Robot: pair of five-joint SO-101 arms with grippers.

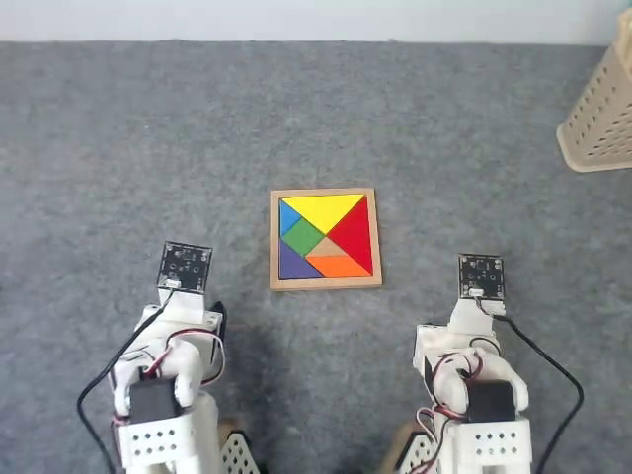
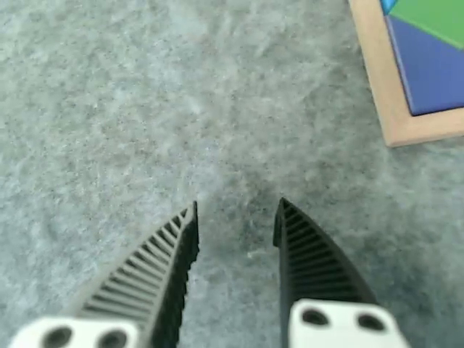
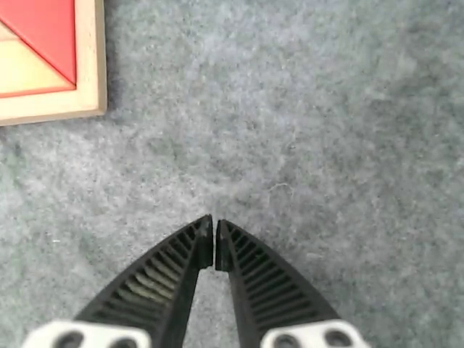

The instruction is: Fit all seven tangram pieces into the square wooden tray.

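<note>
The square wooden tray point(image 1: 326, 284) lies flat on the grey counter point(image 1: 444, 128), ahead of me and between my two arms. All seven pieces sit inside it: the yellow triangle point(image 1: 324, 209) along the far side, the red triangle point(image 1: 355, 237) on my right, the orange piece point(image 1: 342, 266) and the indigo piece point(image 1: 292, 263) along the near side, and the blue triangle point(image 1: 287, 216), green square point(image 1: 303, 237) and small tan triangle point(image 1: 328, 247) filling the rest. My left jaws hang parted over bare counter near the tray's near-left corner, gripping nothing. My right jaws are pressed tip to tip, empty, near the near-right corner. A beige perforated basket point(image 1: 602, 109) stands far off to my right.
</note>
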